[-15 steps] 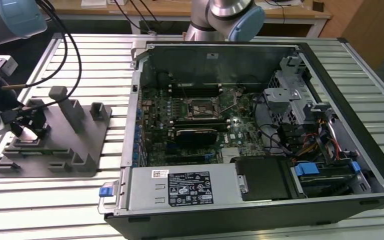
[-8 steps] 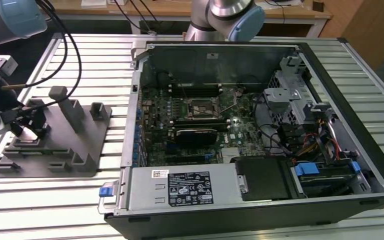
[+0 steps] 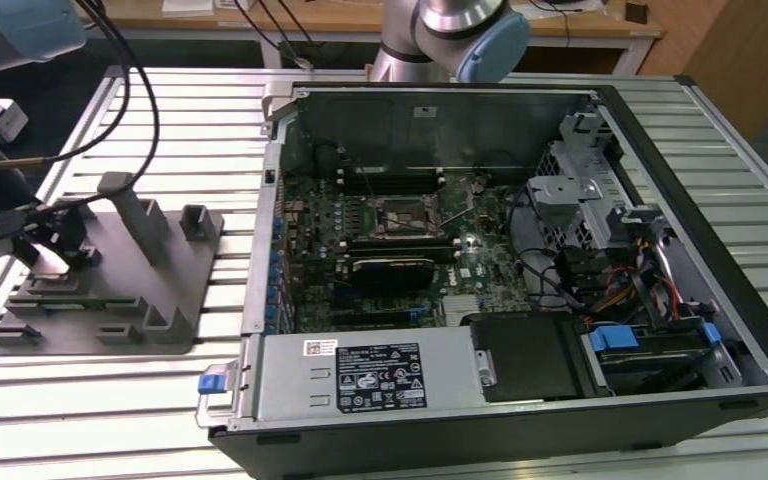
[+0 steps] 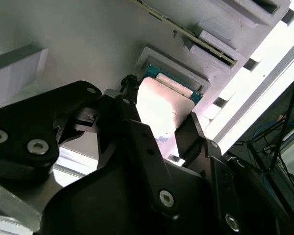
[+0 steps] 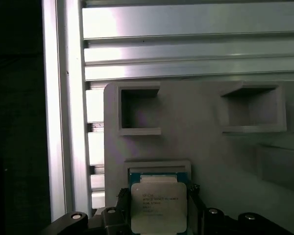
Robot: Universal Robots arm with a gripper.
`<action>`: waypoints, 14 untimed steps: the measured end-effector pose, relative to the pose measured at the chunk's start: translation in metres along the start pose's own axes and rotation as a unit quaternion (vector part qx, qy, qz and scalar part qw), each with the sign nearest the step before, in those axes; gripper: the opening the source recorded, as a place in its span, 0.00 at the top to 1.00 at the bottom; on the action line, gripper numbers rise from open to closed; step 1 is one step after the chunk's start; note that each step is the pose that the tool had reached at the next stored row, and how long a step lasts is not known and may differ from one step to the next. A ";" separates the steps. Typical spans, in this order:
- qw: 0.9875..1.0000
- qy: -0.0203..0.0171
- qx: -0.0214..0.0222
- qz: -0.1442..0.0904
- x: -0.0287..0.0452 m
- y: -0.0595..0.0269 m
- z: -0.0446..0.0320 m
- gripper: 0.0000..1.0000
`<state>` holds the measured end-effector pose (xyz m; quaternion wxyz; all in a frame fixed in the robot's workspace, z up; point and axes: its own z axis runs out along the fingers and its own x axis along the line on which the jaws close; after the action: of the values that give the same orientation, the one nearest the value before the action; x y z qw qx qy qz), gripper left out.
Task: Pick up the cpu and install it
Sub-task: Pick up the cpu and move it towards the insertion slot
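The gripper [image 3: 61, 255] is positioned over the grey fixture block [image 3: 157, 290], which lies on the slatted aluminium table [image 3: 104, 400] at the exterior view's left.

**Finger state.** In both wrist views the two black fingers [image 4: 137, 137] [image 5: 121, 201] stand on opposite side edges of the cpu [image 4: 164, 100] [image 5: 158, 208]. They are closed against it, one on each side, with no gap visible.

**Position of the cpu.** The cpu lies directly between the fingertips with its silvery metal top facing the first wrist view. A thin green rim shows at the edge furthest beyond the fingertips. It sits at a shallow framed pocket [image 5: 158, 165] of the fixture block. The pictures do not show whether it rests in the pocket or is raised off it.

**Surroundings.**
- Beyond the fingertips, the fixture block carries two deeper square pockets [image 5: 139, 110], set side by side.
- The open computer case [image 3: 518, 420] lies on the same table, well apart from the fingers, toward the exterior view's right.
- Inside the case, the motherboard [image 3: 491, 265] carries a black square socket [image 3: 398, 215] near its middle — far from the gripper.
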<state>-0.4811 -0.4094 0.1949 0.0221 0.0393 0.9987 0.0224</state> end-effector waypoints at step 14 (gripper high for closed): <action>1.000 0.000 0.000 0.000 -0.0013 0.0014 -0.0310 0.45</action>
<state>-0.4811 -0.4094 0.2259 0.0220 0.0393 0.9987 0.0224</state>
